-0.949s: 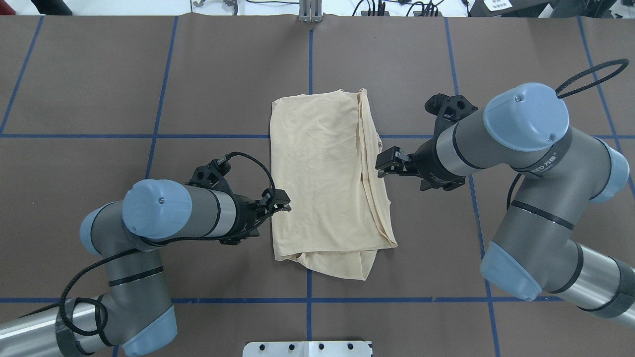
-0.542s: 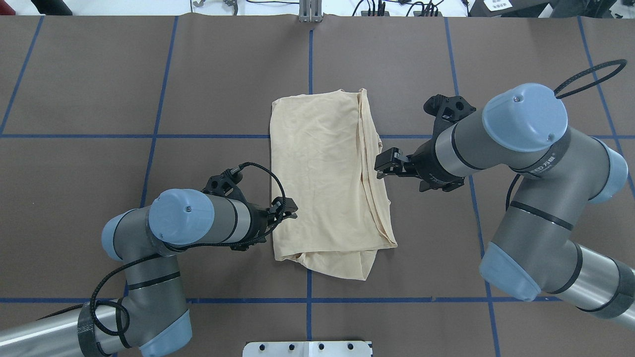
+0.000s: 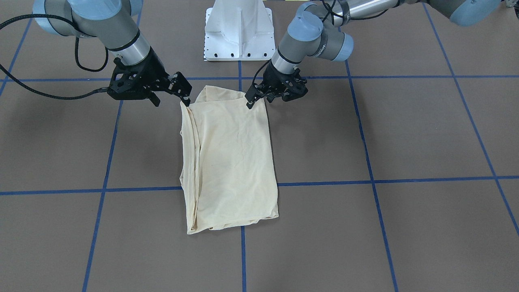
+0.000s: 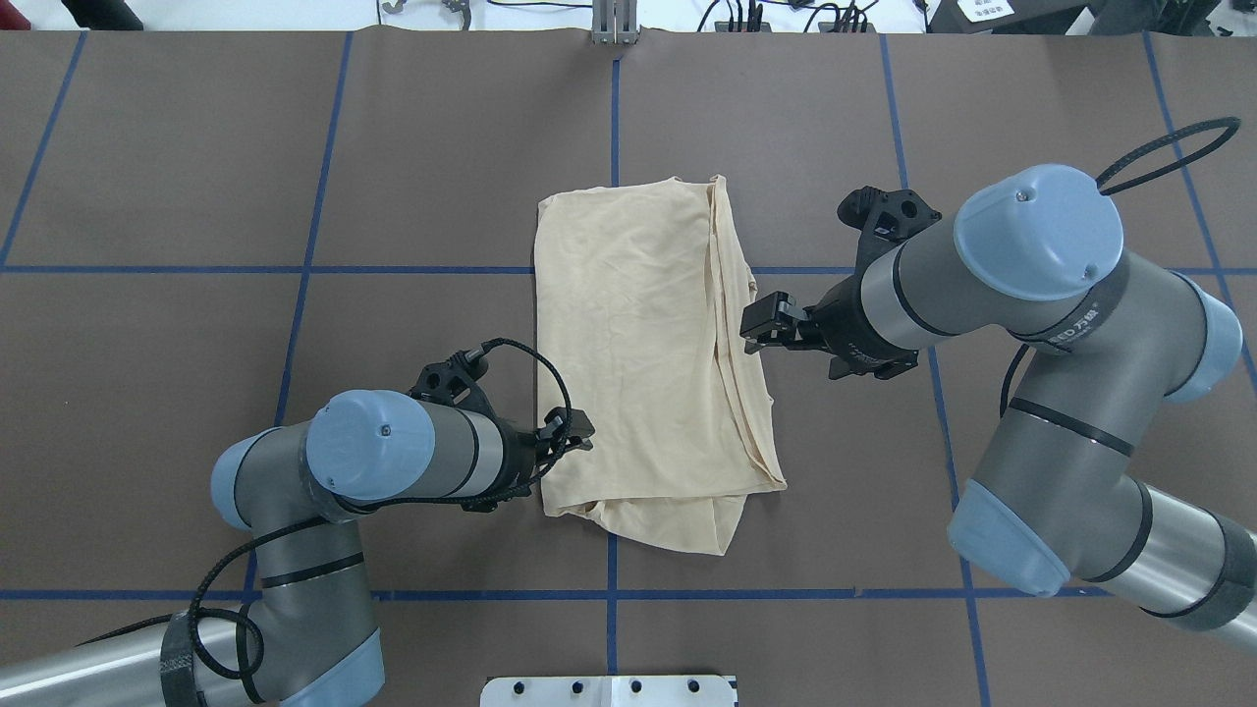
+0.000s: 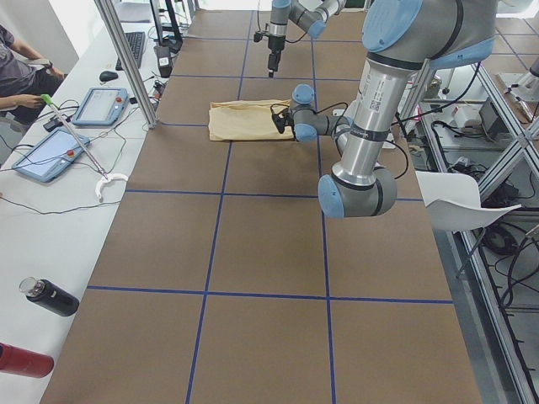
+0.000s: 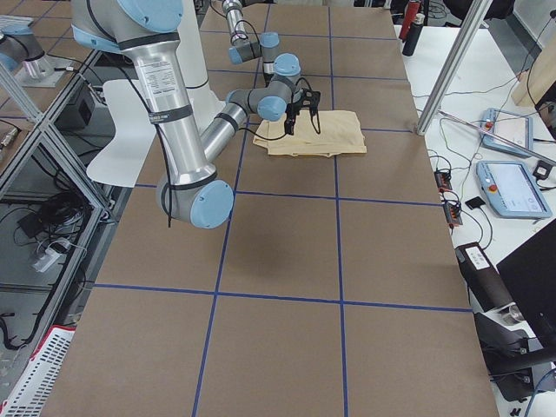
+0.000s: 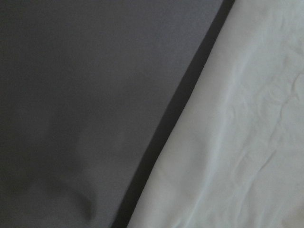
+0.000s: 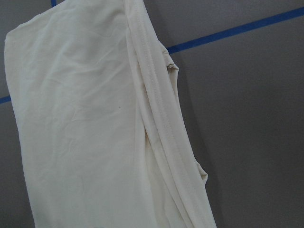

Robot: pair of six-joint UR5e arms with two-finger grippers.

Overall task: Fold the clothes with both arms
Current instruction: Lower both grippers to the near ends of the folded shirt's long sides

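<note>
The clothes are one pale cream shirt [image 4: 638, 344], folded into a tall rectangle at the middle of the table [image 4: 196, 177]. No print shows on it. Layered hems run down its right side [image 8: 156, 118]. My left gripper [image 4: 581, 433] sits low at the shirt's left edge, near the corner closest to me, and looks open. The left wrist view shows only that edge of the shirt [image 7: 237, 142] on the brown table. My right gripper [image 4: 754, 326] stands open at the shirt's right edge, about halfway along. In the front-facing view the left gripper [image 3: 256, 100] and right gripper [image 3: 183, 91] flank the shirt [image 3: 231, 162].
Blue tape lines [image 4: 609, 118] grid the brown table. The white pedestal base [image 3: 237, 30] stands behind the shirt. A side bench holds tablets [image 5: 46, 156] and bottles [image 5: 50, 296], with a seated person [image 5: 17, 76] beside it. A metal post [image 5: 126, 59] rises at the table's edge.
My left arm has swung toward the shirt's near corner, lowering its gripper at the left edge. The right arm has barely moved. The shirt lies as before.
</note>
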